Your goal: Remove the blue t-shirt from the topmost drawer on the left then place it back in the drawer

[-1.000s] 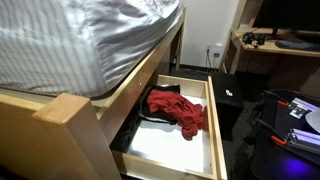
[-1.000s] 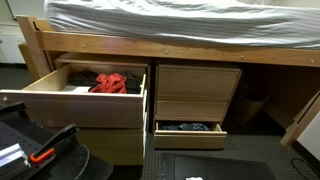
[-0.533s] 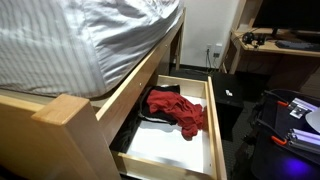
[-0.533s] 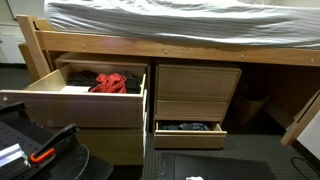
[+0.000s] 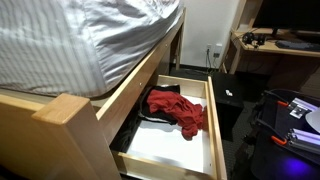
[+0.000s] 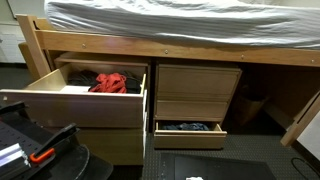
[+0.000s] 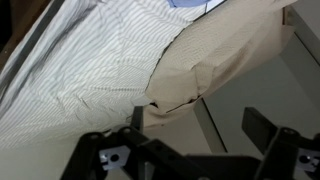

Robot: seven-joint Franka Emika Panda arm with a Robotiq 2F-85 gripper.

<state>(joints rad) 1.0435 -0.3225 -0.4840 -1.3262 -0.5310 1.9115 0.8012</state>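
The topmost left drawer [image 5: 213,125] [image 6: 70,108] stands pulled out from under the bed, light wood with a white floor. In it lies a bright red garment [image 5: 180,108] [image 6: 110,83]. The blue t-shirt does not show in the drawer in either exterior view. A pale blue sliver [image 7: 188,3] at the top edge of the wrist view is too small to identify. My gripper [image 7: 200,125] shows only in the wrist view. It is open, with nothing between its dark fingers [image 7: 262,128], and it faces the striped bedsheet [image 7: 90,70].
A bed with a striped grey sheet [image 5: 70,40] [image 6: 180,18] sits above the wooden drawer unit. A lower right drawer [image 6: 188,128] is open with dark clothes in it. A black cabinet [image 5: 228,100] stands beside the open drawer. Dark equipment [image 6: 35,150] [image 5: 290,125] fills the near corners.
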